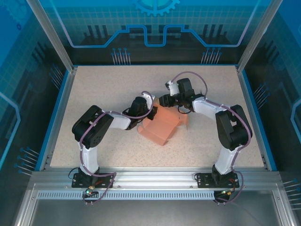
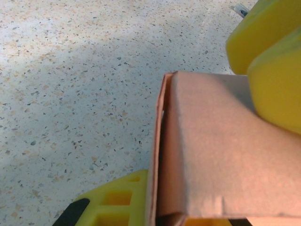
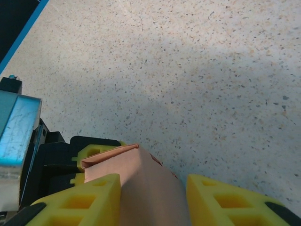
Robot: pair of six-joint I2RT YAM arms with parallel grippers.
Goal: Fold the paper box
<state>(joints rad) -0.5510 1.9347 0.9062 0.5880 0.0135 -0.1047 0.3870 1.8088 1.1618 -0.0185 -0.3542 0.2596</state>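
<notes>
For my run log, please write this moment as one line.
left gripper: shut on paper box | right gripper: part open around paper box | place: centre of table

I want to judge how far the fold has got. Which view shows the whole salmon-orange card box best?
The top external view: nearly all of the salmon-orange card box shows there, outline included. The left wrist view gives a close-up corner and edge; the right wrist view, one end between yellow fingers.
</notes>
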